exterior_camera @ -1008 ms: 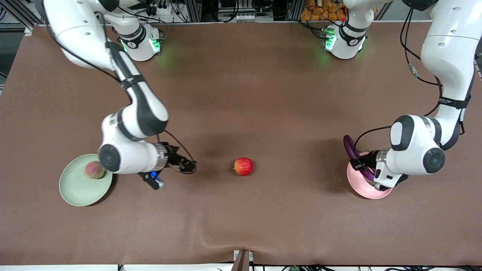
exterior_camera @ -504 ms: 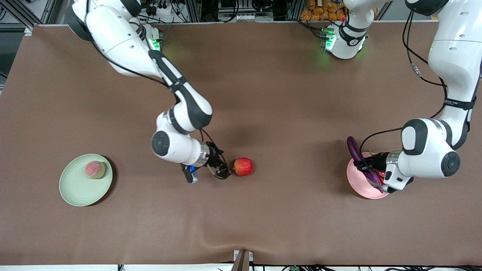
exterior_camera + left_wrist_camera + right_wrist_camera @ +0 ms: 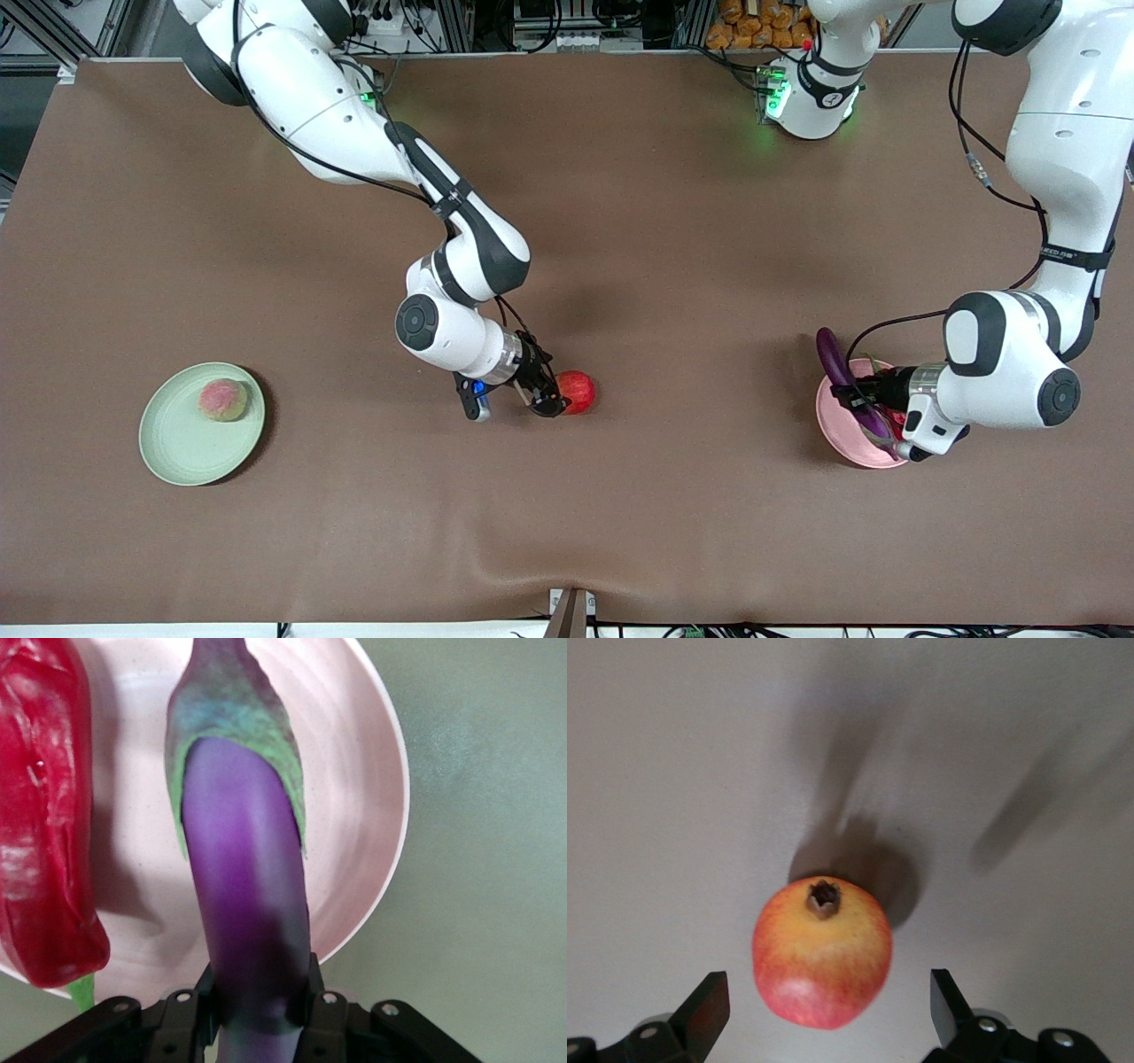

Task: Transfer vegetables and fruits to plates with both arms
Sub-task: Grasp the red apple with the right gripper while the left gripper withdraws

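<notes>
A red pomegranate with a yellowish top sits mid-table. My right gripper is low beside it and open, the pomegranate partly between its fingertips with a gap on each side. My left gripper is shut on the purple eggplant over the pink plate. In the left wrist view the eggplant runs from the gripper out over the pink plate, beside the red chili pepper lying in that plate. A peach rests in the green plate.
The green plate is at the right arm's end of the brown table, the pink plate at the left arm's end. The brown cloth has a slight ridge near the table's front edge.
My right arm has swung from over the green plate to the pomegranate, its open fingers now round it. My left gripper has shifted slightly with the eggplant over the pink plate.
</notes>
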{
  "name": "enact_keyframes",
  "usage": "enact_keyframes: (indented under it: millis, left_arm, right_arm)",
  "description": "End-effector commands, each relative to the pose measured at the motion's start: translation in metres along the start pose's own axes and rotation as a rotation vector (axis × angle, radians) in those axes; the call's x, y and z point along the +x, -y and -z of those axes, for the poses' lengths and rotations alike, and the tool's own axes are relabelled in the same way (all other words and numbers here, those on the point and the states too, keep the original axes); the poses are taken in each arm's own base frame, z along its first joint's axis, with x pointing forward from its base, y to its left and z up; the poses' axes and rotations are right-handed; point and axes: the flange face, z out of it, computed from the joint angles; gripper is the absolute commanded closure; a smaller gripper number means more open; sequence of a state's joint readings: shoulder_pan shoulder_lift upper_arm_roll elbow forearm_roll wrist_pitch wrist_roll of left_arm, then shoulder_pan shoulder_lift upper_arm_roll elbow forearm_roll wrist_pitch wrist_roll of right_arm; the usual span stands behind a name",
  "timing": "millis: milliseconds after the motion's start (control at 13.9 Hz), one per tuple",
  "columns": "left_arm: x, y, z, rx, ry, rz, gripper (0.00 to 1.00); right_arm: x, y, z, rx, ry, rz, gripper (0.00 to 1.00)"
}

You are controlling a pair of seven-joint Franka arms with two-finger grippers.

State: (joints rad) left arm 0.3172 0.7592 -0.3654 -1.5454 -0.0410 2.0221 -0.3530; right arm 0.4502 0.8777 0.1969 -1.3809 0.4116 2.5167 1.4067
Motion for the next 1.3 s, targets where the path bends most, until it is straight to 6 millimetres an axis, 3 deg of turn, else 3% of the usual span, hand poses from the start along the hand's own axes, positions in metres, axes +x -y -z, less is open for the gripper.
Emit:
enact_keyframes:
  millis: [0,144,216,288,360,432,504,792,936,1152,1223]
  left_arm:
    - [0.007,0.004,0.022,-0.051,-0.007,0.001,0.0]
    - [0.002,0.001,0.035,-0.058,-0.015,0.004,0.0]
    - [-0.001,0.003,0.043,-0.051,-0.004,0.004,0.0]
    - [-0.005,0.005,0.052,-0.044,0.003,0.004,0.0]
    - [-0.009,0.003,0.065,-0.04,-0.008,-0.001,0.0]
    - [-0.015,-0.001,0.079,-0.035,-0.02,-0.006,0.0]
    - [-0.022,-0.004,0.093,-0.025,-0.024,-0.014,0.0]
    - [-0.073,-0.018,0.181,0.008,-0.07,-0.026,0.0]
    - [-0.11,-0.027,0.236,0.034,-0.133,-0.047,0.0]
    - [-0.166,-0.041,0.3,0.107,-0.227,-0.093,0.0]
    - [-0.185,-0.046,0.324,0.146,-0.273,-0.117,0.0]
  right_arm:
    - [-0.003,-0.001,-0.022,0.063,-0.015,-0.025,0.0]
    - [-0.005,-0.006,-0.035,0.084,-0.024,-0.014,0.0]
    - [-0.003,-0.008,-0.04,0.081,-0.024,-0.015,0.07]
    - [-0.004,-0.009,-0.042,0.079,-0.025,-0.015,0.53]
    - [-0.002,-0.009,-0.042,0.077,-0.025,-0.018,0.83]
    - [-0.002,-0.007,-0.038,0.081,-0.025,-0.011,1.0]
    - [0.005,-0.002,-0.028,0.085,-0.024,-0.018,1.0]
    - [0.021,0.012,0.022,-0.015,-0.013,0.015,1.0]
    - [0.062,0.012,0.057,-0.136,0.013,0.053,1.0]
    - [0.119,0.011,0.136,-0.28,0.084,0.24,1.0]
    - [0.149,0.005,0.162,-0.316,0.107,0.306,1.0]
